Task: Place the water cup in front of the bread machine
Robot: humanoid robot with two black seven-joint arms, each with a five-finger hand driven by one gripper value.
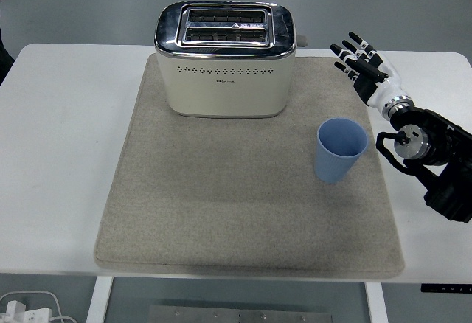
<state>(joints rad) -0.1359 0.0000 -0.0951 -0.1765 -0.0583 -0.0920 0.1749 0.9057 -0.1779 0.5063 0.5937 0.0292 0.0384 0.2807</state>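
One upright pale-blue water cup (341, 150)

white table (59, 153) | grey floor (88, 6) beyond | white legs below | cables, perhaps a power strip (22, 310), bottom-left

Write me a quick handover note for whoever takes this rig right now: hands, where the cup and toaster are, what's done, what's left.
Right hand: open, fingers spread, holding nothing, raised beyond and to the right of the cup.
Left hand: not in view.
Cup: blue, upright on the mat, right of and nearer than the toaster.
Toaster: at the mat's far edge; the mat in front of it is bare.
Done: nothing yet, cup not grasped.
Left: grasp the cup, move it left, set it in front of the toaster.
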